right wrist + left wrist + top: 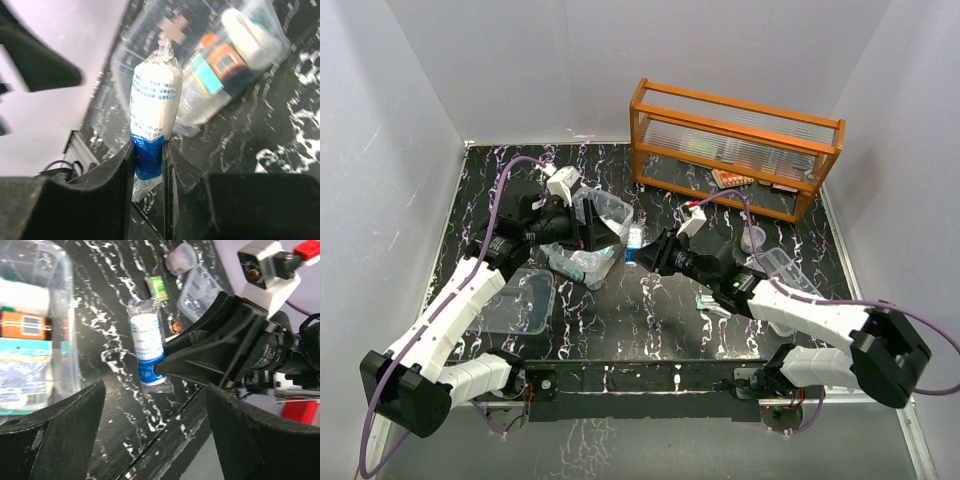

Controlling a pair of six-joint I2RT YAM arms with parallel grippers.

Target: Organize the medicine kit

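The right gripper is clenched on the blue lower end of a wrapped bandage roll, which stands up between its fingers just short of the medicine kit. The kit sits mid-table with its lid off and already holds an orange box and teal packets. It seems tipped toward the roll, though the blur leaves that unsure.

To do this step well, carry the roll over the kit's near wall. Turn it to lie along the free side beside the packets, and let go only once it is low inside. The grip is on one end only, so a fast swing could make the roll pivot.

The left gripper hangs close beside the kit with its jaws spread wide and nothing between them. It crowds the entry path, and the two wrists could touch.

The clear lid lies left of the kit. A green packet, a clear tray and a small round cup wait on the kit's right. The orange rack stands behind the kit, well apart.
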